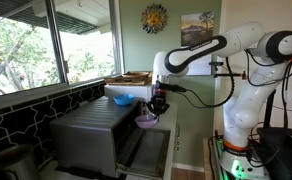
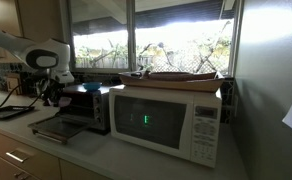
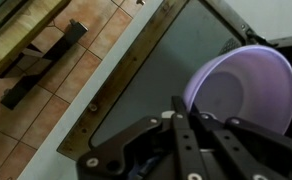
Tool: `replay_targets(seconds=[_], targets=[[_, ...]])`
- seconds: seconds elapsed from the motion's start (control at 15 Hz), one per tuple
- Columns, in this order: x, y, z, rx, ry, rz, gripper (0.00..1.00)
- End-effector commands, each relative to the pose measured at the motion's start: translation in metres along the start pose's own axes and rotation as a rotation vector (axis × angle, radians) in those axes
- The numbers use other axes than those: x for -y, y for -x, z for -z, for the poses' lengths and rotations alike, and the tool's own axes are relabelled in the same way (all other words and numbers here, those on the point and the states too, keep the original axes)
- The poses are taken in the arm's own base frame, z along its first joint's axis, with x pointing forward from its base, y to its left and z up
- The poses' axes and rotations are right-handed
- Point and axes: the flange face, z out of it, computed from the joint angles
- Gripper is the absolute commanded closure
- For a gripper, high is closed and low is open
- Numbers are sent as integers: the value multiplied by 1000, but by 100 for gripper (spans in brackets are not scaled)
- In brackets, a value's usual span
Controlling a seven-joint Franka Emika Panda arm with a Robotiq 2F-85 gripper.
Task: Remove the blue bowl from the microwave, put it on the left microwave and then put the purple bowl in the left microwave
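Note:
The purple bowl (image 3: 244,88) hangs from my gripper (image 3: 191,128), whose fingers are shut on its rim. In an exterior view the gripper (image 1: 158,104) holds the purple bowl (image 1: 146,121) just above the open drop-down door (image 1: 146,150) of the grey steel microwave (image 1: 86,135), in front of its cavity. The blue bowl (image 1: 121,99) sits on top of that microwave. In an exterior view the gripper (image 2: 52,93) hovers at the grey microwave over its lowered door (image 2: 54,128); the blue bowl is visible there.
A white microwave (image 2: 166,118) stands beside the grey microwave on the counter. A wooden tray (image 1: 129,77) lies on top of the white microwave. The wrist view shows the door glass (image 3: 136,85) and tiled floor (image 3: 46,110) beyond the counter edge.

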Motion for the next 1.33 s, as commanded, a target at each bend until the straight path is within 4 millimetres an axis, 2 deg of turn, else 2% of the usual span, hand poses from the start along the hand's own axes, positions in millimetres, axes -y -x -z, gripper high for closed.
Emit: replay_targets(seconds=[0.0,0.2,0.47,1.27], targets=[[-19,-6,-22,-68,-97,-161,99],[-20,-13,-32,-111,-174,-274,99],[-12,-15,-36,-150,-265,-359,99],[15,-3,-64,-243,-419,-314,99]])
